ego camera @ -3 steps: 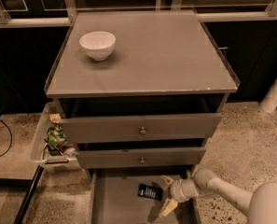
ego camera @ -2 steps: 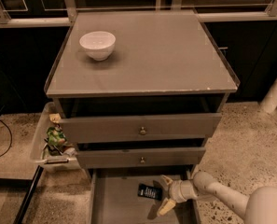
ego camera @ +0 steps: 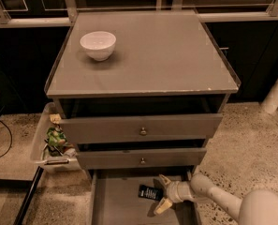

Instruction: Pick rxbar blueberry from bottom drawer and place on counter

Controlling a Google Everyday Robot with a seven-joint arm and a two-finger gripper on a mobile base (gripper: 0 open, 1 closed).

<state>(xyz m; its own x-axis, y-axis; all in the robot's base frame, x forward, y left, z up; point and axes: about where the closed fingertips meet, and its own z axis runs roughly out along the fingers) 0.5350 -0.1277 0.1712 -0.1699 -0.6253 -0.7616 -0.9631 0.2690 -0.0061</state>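
The rxbar blueberry (ego camera: pixel 149 192), a small dark wrapper, lies on the grey floor of the open bottom drawer (ego camera: pixel 120 203), near its back under the middle drawer. My gripper (ego camera: pixel 160 194) reaches in from the lower right, just to the right of the bar. Its two cream fingers (ego camera: pixel 162 205) are spread, one above and one below the bar's right end, with nothing clamped between them. The counter (ego camera: pixel 162 55), the flat grey cabinet top, lies above.
A white bowl (ego camera: pixel 98 44) stands on the counter's back left. Two upper drawers with brass knobs (ego camera: pixel 142 131) sit slightly open above the bottom drawer. A white bin (ego camera: pixel 52 142) with packets stands left of the cabinet. A white post (ego camera: pixel 276 95) stands at right.
My gripper has shifted slightly left toward the bar. The bar and the drawers have not moved.
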